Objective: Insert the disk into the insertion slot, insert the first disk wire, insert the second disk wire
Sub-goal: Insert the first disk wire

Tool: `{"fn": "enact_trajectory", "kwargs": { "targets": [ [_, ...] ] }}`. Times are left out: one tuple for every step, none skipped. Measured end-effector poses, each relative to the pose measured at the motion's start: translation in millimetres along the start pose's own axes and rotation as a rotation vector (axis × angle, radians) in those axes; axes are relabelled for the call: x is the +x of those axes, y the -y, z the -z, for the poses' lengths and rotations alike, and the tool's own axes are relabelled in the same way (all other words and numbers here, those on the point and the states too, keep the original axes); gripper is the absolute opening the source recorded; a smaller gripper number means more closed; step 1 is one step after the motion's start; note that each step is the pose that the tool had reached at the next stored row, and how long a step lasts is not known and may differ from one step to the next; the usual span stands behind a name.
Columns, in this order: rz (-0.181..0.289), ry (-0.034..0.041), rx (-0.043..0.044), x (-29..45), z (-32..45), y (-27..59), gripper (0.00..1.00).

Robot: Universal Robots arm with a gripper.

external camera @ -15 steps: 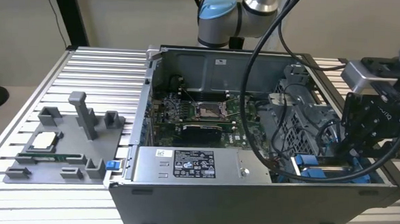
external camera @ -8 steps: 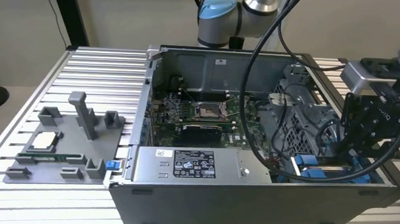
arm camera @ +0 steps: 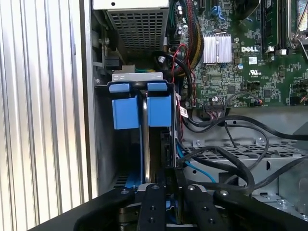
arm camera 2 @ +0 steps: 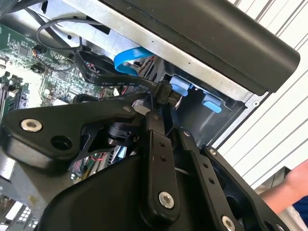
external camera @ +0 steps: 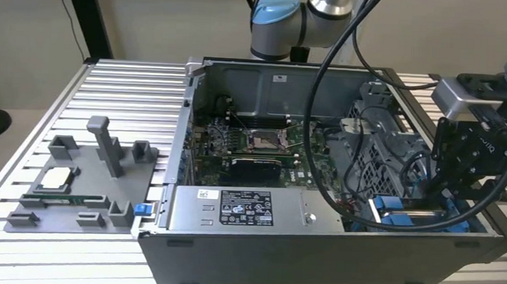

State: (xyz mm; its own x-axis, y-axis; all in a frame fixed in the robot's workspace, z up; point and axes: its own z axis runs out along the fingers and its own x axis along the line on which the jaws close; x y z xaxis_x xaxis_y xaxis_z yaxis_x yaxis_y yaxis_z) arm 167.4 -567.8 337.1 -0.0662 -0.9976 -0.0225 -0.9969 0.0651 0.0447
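The disk [arm camera: 146, 144] stands on edge in the insertion slot [arm camera: 103, 144], its blue frame [arm camera: 126, 113] showing at the end nearest the motherboard. In the exterior view the slot [external camera: 397, 213] is at the case's front corner, on the exterior view's right. My gripper [external camera: 452, 195] reaches down into that corner. Both wrist views show the gripper [arm camera 2: 161, 108] shut on the connector of a black flat disk wire [arm camera 2: 120, 82], right beside the blue tabs [arm camera 2: 179, 87]. A blue flat wire [arm camera 2: 129, 57] curls loose behind it.
The grey labelled power-supply box [external camera: 241, 210] lies along the case's front wall. The motherboard [external camera: 253, 142] fills the case floor, with black cables [arm camera: 226, 144] looping beside the bay. A grey fixture tray [external camera: 77, 185] sits on the exterior view's left. A person's arm [arm camera 2: 288, 187] is beside the case.
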Motion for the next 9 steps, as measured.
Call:
{"fn": "enact_trajectory", "kwargs": {
  "targets": [
    [0.000,0.0002,0.0000,0.0,0.2,0.0,0.00],
    [0.000,0.0003,-0.0001,-0.1,0.8,0.0,0.00],
    [0.000,0.0008,-0.0001,-0.1,1.4,-0.1,0.00],
    [0.000,0.0012,-0.0002,-0.1,2.2,-0.1,0.00],
    [0.000,0.0010,-0.0003,-0.1,2.9,-0.1,0.00],
    [0.000,0.0002,-0.0002,-0.1,4.1,-0.2,0.00],
    [0.000,0.0006,-0.0002,-0.1,4.4,-0.2,0.00],
    [0.000,0.0009,-0.0002,-0.1,4.4,-0.2,0.00],
    [0.000,0.0008,-0.0002,-0.1,4.4,-0.2,0.00]
  ]
}}
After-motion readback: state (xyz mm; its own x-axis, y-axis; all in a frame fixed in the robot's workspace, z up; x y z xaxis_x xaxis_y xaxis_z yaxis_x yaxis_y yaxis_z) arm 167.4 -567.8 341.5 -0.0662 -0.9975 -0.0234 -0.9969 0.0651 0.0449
